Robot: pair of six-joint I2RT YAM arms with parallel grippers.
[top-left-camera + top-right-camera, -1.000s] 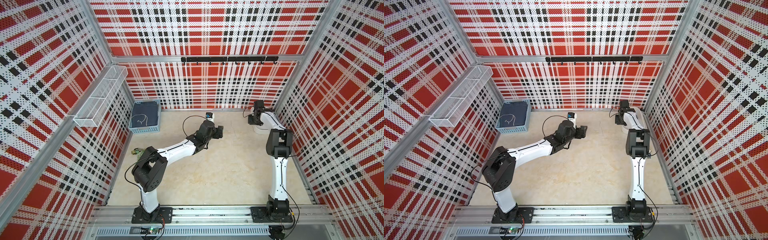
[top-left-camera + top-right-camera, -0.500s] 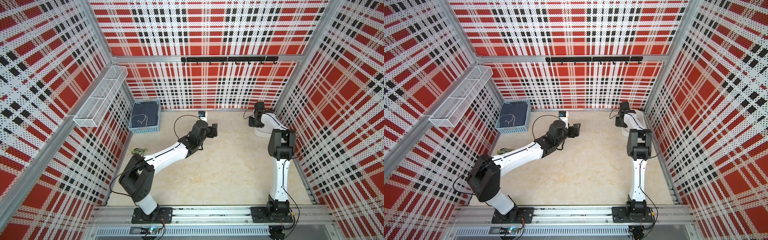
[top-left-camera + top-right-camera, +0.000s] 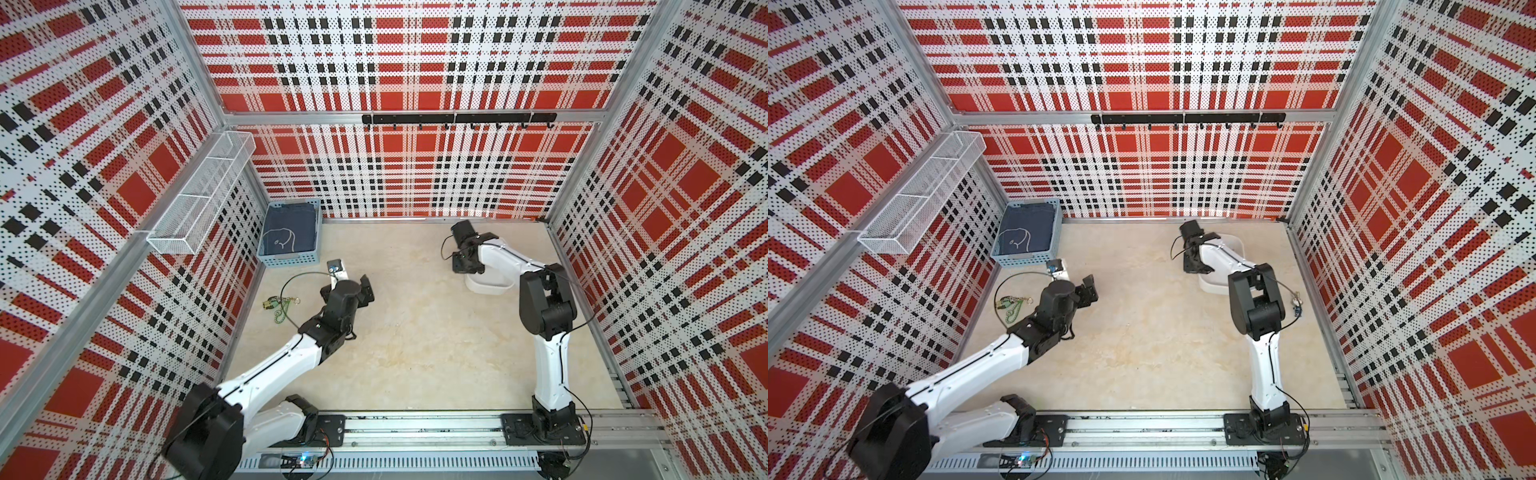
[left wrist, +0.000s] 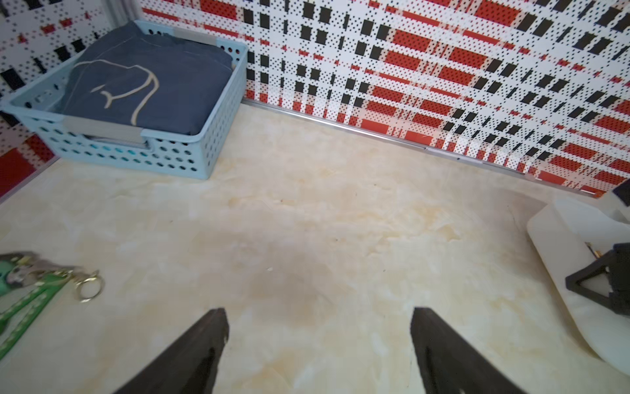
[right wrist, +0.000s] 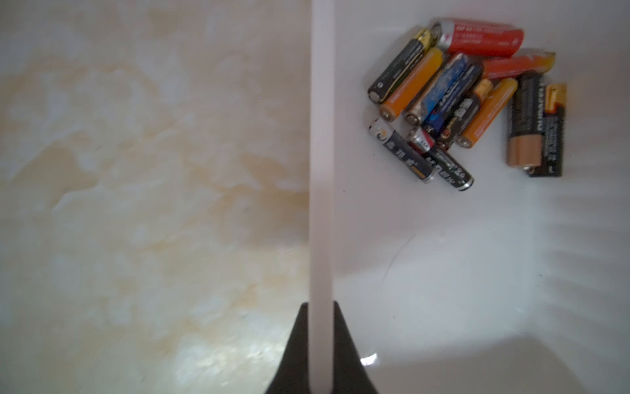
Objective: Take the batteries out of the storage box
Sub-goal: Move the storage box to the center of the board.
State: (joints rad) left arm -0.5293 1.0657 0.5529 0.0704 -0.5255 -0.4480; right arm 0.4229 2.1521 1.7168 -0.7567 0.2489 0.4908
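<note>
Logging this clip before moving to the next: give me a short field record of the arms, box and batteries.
right gripper: shut on the storage box rim, a finger each side
batteries: heaped together inside the storage box
left gripper: open, empty, over bare table
elsewhere: blue basket holding folded dark cloth; keys on green lanyard on the table

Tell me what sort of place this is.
Likely a robot test cell, not a home: a left arm and right arm on one rail, plaid perforated walls boxing in a beige tabletop, and staged props like the storage box of batteries.
</note>
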